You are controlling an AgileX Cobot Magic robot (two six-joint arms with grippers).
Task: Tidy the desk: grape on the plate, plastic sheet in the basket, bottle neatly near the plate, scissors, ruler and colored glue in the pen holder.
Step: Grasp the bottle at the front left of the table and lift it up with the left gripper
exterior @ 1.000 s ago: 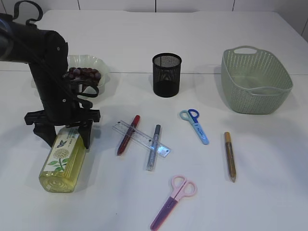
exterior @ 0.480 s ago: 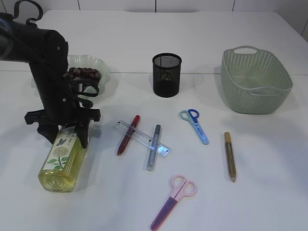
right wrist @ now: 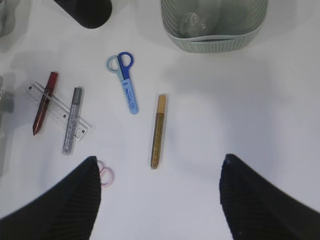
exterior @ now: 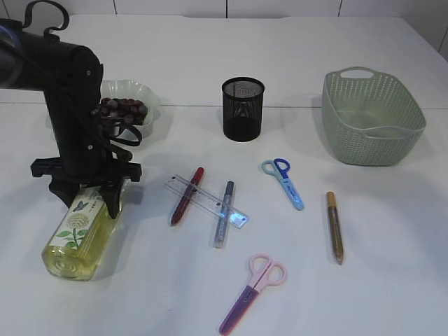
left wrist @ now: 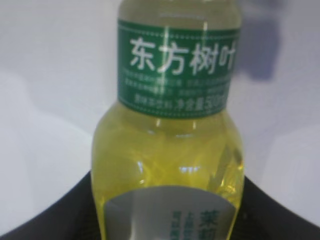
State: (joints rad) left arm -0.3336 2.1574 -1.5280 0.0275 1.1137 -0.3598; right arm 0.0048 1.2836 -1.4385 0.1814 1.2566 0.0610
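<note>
Grapes fill the plate; plastic sheet inside the basket.

— Lighting? 
— Bright and even from above; the white tabletop shows only soft, short shadows beside each object. 
— Picture quality? 
— The exterior view is sharp. The left wrist view is blurred at close range, the bottle label soft, with glare streaks.

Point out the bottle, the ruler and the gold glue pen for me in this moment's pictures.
bottle [exterior: 73,234], exterior view, on the flower label of its lying body.
ruler [exterior: 205,201], exterior view, on the clear strip between the red and silver pens.
gold glue pen [right wrist: 158,132], right wrist view, on the middle of its glittery barrel.
</note>
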